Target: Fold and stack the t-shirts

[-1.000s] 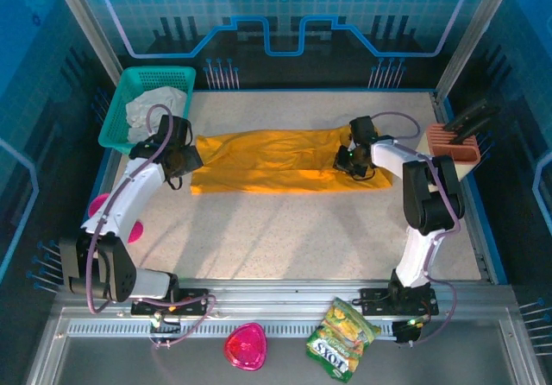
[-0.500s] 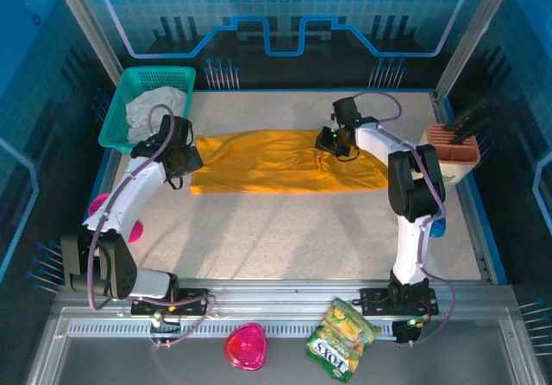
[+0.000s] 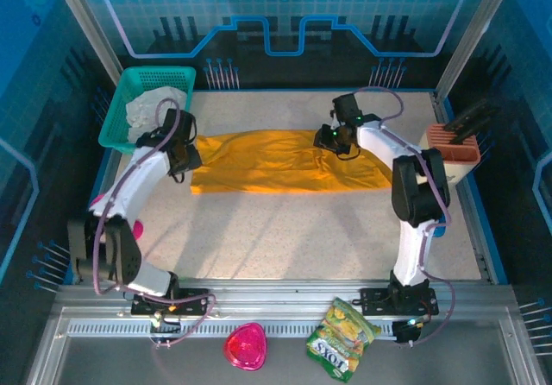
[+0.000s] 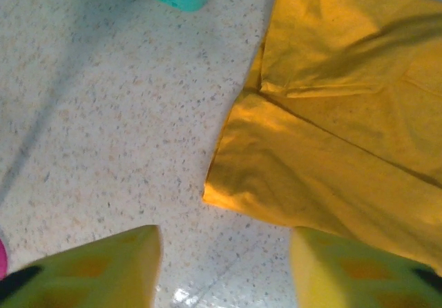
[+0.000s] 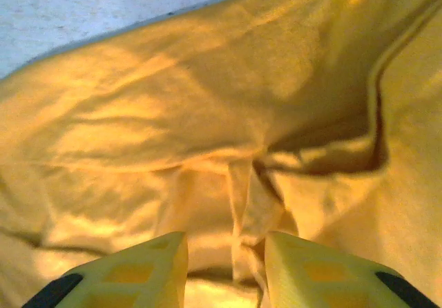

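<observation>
One plain mustard-orange short-sleeved t-shirt (image 3: 276,162) lies in a long band on the speckled tabletop (image 3: 302,230), left gripper (image 4: 224,253) open at its corner and right gripper (image 5: 226,253) open astride a pleat, apparently poised for folding.

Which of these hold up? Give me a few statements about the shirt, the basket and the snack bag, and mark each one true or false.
1. The orange t-shirt lies stretched out on the table. True.
2. The teal basket sits at the far right corner. False: it is at the far left corner.
3. The basket holds pale cloth. True.
4. The snack bag lies on the shirt. False: it lies off the table, on the near ledge.
5. The right gripper is over bare table. False: it is above the shirt.
</observation>
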Tool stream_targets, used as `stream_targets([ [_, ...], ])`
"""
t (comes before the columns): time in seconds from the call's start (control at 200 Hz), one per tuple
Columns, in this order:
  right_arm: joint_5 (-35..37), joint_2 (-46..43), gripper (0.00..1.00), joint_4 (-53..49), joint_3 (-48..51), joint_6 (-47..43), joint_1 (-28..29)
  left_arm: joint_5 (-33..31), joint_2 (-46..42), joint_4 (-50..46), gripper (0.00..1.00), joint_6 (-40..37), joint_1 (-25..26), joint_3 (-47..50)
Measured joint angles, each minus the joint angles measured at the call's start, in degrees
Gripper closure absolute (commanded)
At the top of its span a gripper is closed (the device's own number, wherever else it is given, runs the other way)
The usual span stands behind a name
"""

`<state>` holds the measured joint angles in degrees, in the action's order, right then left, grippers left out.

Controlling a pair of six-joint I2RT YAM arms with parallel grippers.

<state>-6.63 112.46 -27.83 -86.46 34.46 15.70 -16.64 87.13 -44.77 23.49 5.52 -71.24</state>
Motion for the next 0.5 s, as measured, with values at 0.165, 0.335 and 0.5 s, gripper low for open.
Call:
stream_targets([
  [0.165,0.8,-11.5,0.75,-1.1,5.6,-1.5,-0.1,0.2,15.2,0.4,0.87,-1.5,0.0,-11.8],
  [0.335,2.1,-19.5,0.75,-1.8,14.9,-1.9,-1.4,1.6,29.4,-0.1,0.9,-1.6,0.0,-23.9],
  [0.5,2.9,-19.1,0.81,-2.7,21.3,-1.2,-4.1,2.6,41.1,-1.6,0.9,-1.6,0.0,-35.8],
])
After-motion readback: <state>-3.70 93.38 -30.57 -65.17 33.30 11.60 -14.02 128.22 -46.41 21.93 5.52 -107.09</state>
